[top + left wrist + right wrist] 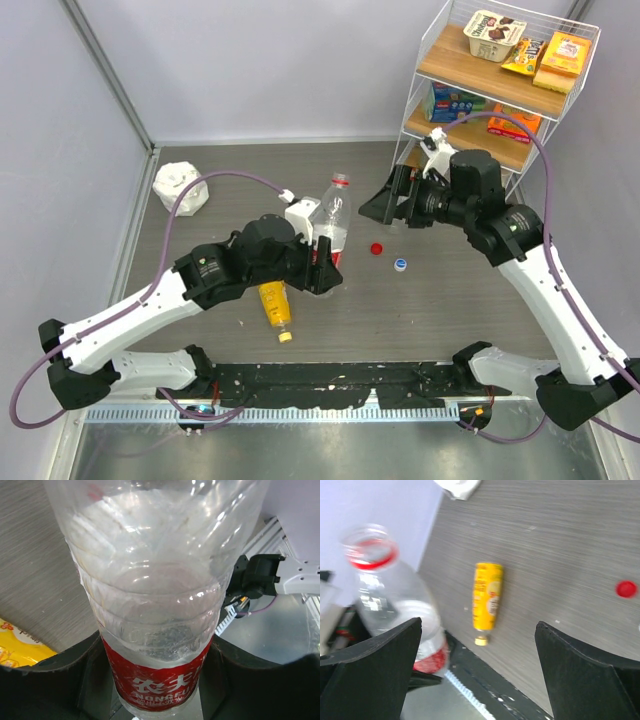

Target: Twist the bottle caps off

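A tall clear bottle (pixel 336 215) with a red label is held roughly upright in the air, its mouth uncapped with a red ring (pixel 370 555) round the neck. My left gripper (pixel 323 265) is shut on its lower body at the label (pixel 155 680). A red cap (pixel 377 248) and a pale blue-white cap (pixel 400 265) lie loose on the table to its right. The yellow bottle (pixel 273 303) lies on its side with its yellow cap (pixel 285 337) on. My right gripper (pixel 385 207) hovers open and empty right of the tall bottle's top. The right wrist view shows the yellow bottle (pixel 487 600) and red cap (pixel 626 588) below.
A crumpled white object (pixel 181 187) lies at the back left. A wire shelf (pixel 500 90) with boxed snacks stands at the back right, close behind the right arm. A black strip (pixel 330 378) runs along the near table edge.
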